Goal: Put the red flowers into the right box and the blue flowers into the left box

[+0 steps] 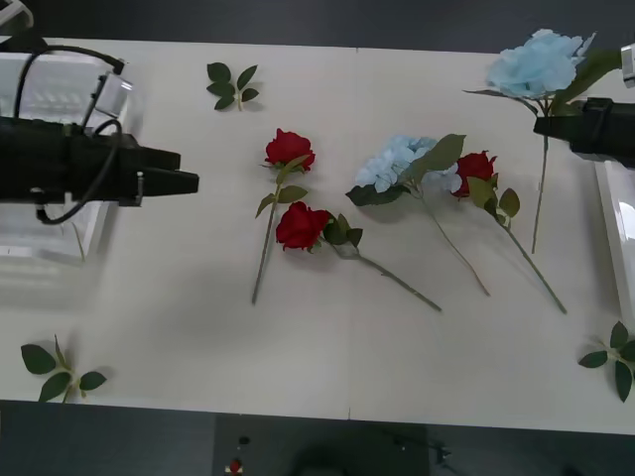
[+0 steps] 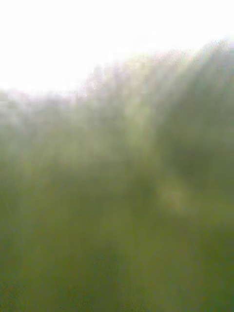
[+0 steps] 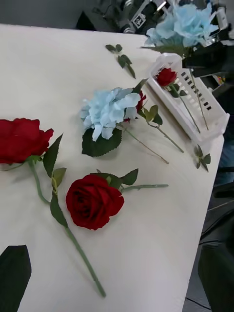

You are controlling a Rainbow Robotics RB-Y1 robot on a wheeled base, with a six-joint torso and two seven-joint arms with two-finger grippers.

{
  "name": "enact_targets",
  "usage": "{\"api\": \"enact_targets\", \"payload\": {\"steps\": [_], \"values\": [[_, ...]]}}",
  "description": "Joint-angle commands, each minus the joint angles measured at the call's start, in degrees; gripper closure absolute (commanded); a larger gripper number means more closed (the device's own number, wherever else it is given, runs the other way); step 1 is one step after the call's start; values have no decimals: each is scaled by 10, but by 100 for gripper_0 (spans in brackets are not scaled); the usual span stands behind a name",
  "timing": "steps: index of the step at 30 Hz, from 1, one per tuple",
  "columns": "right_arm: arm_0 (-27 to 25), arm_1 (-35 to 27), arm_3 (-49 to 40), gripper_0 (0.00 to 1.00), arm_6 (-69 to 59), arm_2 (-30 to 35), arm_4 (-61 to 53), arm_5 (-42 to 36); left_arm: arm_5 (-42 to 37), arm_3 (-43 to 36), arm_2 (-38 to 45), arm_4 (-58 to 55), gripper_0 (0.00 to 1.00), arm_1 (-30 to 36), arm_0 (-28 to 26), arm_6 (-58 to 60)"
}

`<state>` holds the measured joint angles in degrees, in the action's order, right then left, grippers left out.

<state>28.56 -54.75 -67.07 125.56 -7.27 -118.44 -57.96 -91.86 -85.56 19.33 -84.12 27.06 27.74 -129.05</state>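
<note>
Right box [image 3: 214, 117] holds 1 red rose [image 3: 166, 77], as the left wrist view shows; in the front view its white edge [image 1: 617, 233] runs along the table's right side. Left box [image 1: 60, 94] lies at far left, partly under the left arm, and I cannot tell whether anything is in it. Still on the table [image 1: 198, 347]: 3 red roses, 1 upper centre [image 1: 289, 148], 1 just below it [image 1: 301, 225], and 1 further right [image 1: 475, 167] touching a pale-blue flower [image 1: 397, 162] that partly overlaps it. A 2nd blue flower [image 1: 537, 62] is raised at the table's right, stem hanging down, with the right gripper [image 1: 544, 126] clenched on the stem just under the head; its wrist camera is smothered in green blur, probably a leaf. That bloom hangs near the right box, well apart from the left box where it belongs, so it needs carrying across. Left gripper [image 1: 189, 182] hovers beside the left box, pointing toward the centre roses, fingers wide open and holding nothing; the nearest rose is well apart from its tips. Judged progress: 1 of 4 reds placed, no blue confirmed placed, 1 blue in hand. 3 leaf sprigs [image 1: 232, 85] lie about, not part of the job.
</note>
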Motion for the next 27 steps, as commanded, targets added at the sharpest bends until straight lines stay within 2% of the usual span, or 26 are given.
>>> {"api": "enact_targets", "payload": {"steps": [1, 6, 10, 12, 18, 27], "values": [[-20, -23, -14, 100, 111, 39, -63, -77, -74, -1, 57, -46, 0, 22, -22, -53], [-39, -27, -15, 100, 217, 45, -125, -151, -90, 31, 69, -119, 0, 22, -72, -126], [-41, -26, -22, 100, 292, 45, -145, -196, -62, 73, 15, -181, 0, 13, -110, -221], [-41, -23, -37, 100, 294, 45, -151, -211, -36, 82, -27, -206, 0, 11, -124, -260], [-41, -6, -101, 100, 294, 31, -155, -221, 54, 82, -141, -268, 0, -2, -131, -260], [-41, 19, -178, 100, 294, -40, -199, -188, 222, 38, -310, -386, 0, -33, -128, -260]]}}
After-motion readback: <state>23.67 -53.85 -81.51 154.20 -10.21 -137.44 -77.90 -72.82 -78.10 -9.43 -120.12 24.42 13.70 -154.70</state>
